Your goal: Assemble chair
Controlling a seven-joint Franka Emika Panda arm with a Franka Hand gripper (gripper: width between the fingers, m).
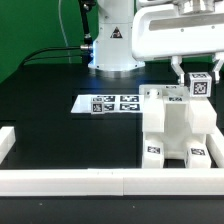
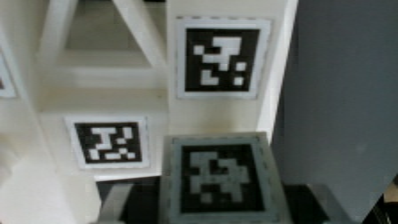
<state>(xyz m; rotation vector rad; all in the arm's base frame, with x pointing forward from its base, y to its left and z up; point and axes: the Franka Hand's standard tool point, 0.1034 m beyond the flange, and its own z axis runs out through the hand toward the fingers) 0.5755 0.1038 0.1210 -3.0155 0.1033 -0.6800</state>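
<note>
The partly built white chair (image 1: 172,128) stands at the exterior view's right, near the front rail, with tags on its lower blocks. My gripper (image 1: 197,76) hangs just above its far right top and is shut on a small white tagged chair part (image 1: 198,86), which rests at or just over the chair's upper edge. In the wrist view this part (image 2: 221,175) sits between my dark fingers (image 2: 128,203), and the chair body (image 2: 107,90) with two tags stands right behind it. Whether the part touches the chair I cannot tell.
The marker board (image 1: 113,103) lies flat on the black table (image 1: 50,110), left of the chair. A long white border rail (image 1: 90,180) runs along the front, and another (image 1: 6,145) stands at the left. The robot base (image 1: 112,45) is at the back.
</note>
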